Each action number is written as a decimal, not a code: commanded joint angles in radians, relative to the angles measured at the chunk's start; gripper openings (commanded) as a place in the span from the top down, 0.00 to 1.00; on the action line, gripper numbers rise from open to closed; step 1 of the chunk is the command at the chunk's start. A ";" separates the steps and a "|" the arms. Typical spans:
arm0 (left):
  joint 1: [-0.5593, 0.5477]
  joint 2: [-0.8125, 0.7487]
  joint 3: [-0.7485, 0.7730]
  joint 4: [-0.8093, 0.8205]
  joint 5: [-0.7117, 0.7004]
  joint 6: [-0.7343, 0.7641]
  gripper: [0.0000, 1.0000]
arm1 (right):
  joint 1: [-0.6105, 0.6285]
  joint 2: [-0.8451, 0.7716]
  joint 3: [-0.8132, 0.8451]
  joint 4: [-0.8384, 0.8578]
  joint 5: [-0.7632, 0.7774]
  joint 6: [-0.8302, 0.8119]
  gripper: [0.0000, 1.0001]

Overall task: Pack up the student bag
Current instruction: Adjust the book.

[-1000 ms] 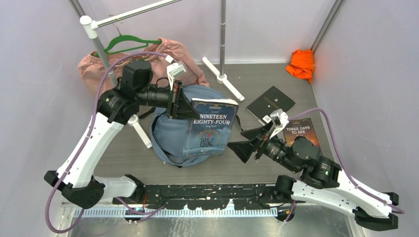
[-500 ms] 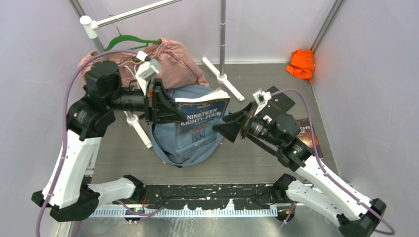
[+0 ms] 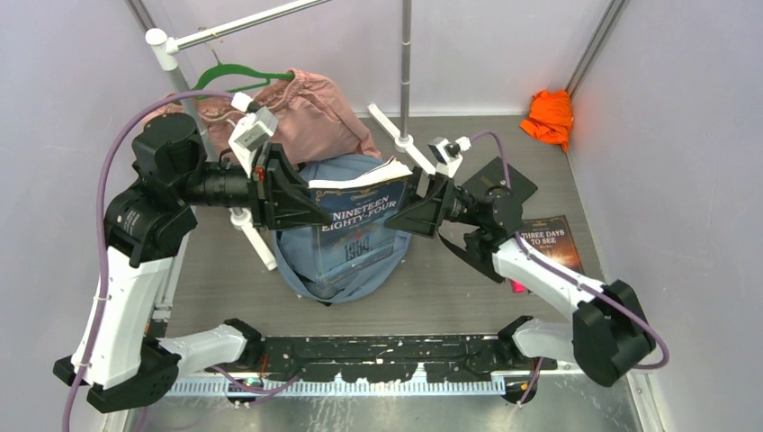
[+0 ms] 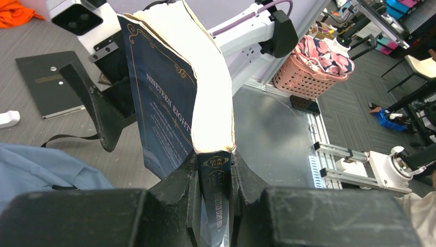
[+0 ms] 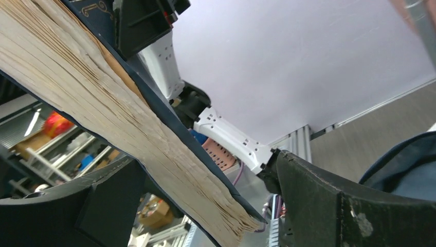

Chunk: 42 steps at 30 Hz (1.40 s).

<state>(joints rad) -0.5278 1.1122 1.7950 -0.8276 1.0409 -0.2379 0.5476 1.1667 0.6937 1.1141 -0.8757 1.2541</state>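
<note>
The dusty-blue student bag point(image 3: 297, 256) lies on the table's middle; it also shows in the left wrist view point(image 4: 41, 167) and the right wrist view point(image 5: 411, 164). My left gripper point(image 3: 310, 209) is shut on the spine of a dark blue book, "Nineteen Eighty-Four" point(image 3: 360, 236), and holds it upright above the bag. In the left wrist view the book point(image 4: 169, 98) stands between the pads of the left gripper point(image 4: 213, 164). My right gripper point(image 3: 407, 214) is open, its jaws straddling the book's page edge point(image 5: 103, 103) with gaps on both sides.
A pink garment point(image 3: 310, 108) on a green hanger hangs at the back left on a white rack point(image 3: 175, 67). An orange cloth point(image 3: 549, 115) lies in the back right corner. A flat black book point(image 3: 493, 187) and "Three Days to See" point(image 3: 551, 243) lie at right.
My left gripper has moved the book left and tilted it. My right arm has moved slightly up and left from beside the book until its open jaws straddle the book's free edge.
</note>
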 commanded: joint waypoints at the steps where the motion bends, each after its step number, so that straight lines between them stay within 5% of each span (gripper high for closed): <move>1: -0.009 -0.023 0.021 0.060 0.109 -0.074 1.00 | 0.024 0.045 0.068 0.320 -0.066 0.173 0.00; 9: -0.009 -0.041 -0.067 0.134 0.048 -0.109 1.00 | 0.081 -0.001 0.089 0.319 -0.125 0.202 0.03; 20: -0.008 -0.020 0.004 0.033 -0.167 -0.067 1.00 | 0.153 -0.028 0.014 0.320 -0.097 0.210 0.49; 23: -0.008 -0.046 -0.005 0.041 -0.255 -0.064 1.00 | 0.183 0.001 0.014 0.319 -0.092 0.195 0.43; 26: -0.008 -0.066 0.000 0.060 -0.294 -0.072 1.00 | 0.210 0.031 0.003 0.319 -0.080 0.177 0.21; 33: -0.008 -0.117 -0.009 0.084 -0.393 -0.095 1.00 | 0.243 0.069 -0.008 0.319 -0.049 0.151 0.18; 42: -0.008 -0.122 -0.023 0.071 -0.417 -0.077 1.00 | 0.248 0.092 -0.024 0.319 0.052 0.139 0.59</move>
<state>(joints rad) -0.5419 1.0027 1.7454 -0.9012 0.6804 -0.3351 0.7837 1.2598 0.6704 1.3754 -0.8742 1.3907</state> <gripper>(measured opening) 0.188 0.502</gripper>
